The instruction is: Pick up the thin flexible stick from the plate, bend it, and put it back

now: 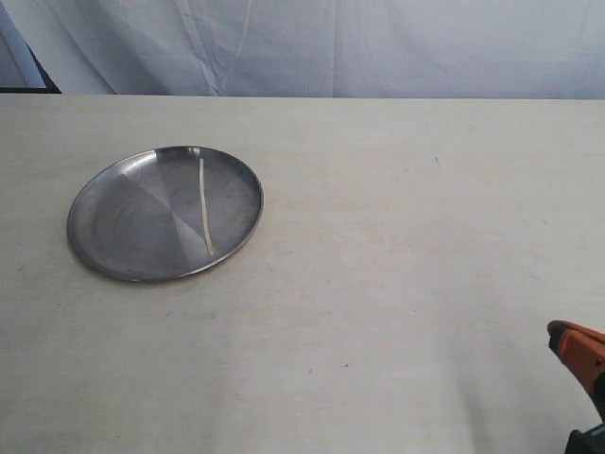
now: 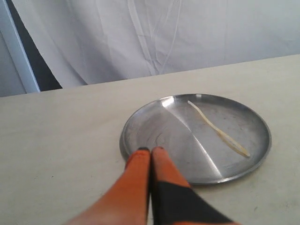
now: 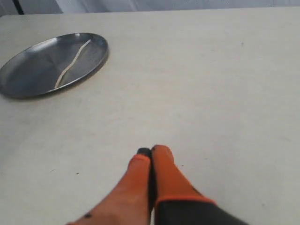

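Right fingers (image 1: 579,345) cut off by exterior view's edge, left fingers (image 2: 138,176) wholly outside that view

No readable text, label or number appears anywhere

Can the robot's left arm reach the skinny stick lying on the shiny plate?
Probably yes. The left end effector is close to the plate, and nothing lies between it and the stick. Its jaws are shut, though, so it would have to open them first.
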Robot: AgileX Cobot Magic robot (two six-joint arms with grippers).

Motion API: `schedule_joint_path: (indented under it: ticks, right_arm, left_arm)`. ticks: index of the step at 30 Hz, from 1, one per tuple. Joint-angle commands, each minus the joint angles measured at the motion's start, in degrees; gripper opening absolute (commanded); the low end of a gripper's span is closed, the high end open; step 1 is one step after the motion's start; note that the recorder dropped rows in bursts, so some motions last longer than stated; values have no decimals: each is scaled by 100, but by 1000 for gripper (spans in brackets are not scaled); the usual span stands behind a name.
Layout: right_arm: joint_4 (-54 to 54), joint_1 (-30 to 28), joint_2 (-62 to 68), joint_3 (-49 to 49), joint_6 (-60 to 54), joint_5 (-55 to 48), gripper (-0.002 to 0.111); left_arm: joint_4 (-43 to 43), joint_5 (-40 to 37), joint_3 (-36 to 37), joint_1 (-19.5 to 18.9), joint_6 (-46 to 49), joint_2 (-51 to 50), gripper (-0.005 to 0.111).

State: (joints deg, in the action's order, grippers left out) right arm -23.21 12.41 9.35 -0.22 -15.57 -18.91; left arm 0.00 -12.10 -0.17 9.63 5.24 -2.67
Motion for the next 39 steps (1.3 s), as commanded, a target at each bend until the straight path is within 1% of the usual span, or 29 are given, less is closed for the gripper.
schedule_joint_path:
  ticks: [1, 6, 11, 39]
  right_arm:
    - [214, -376, -382, 22, 12, 125, -1]
    - [236, -670, -935, 22, 12, 119, -1]
    - [236, -836, -935, 22, 12, 117, -1]
    - [216, -837, -935, 22, 12, 117, -1]
  left_arm:
    - [-86, 87, 17, -5, -14, 140, 0]
    - [-86, 92, 17, -37, -14, 226, 0]
    - [-86, 92, 17, -162, -14, 226, 0]
    - [-86, 92, 17, -173, -14, 267, 0]
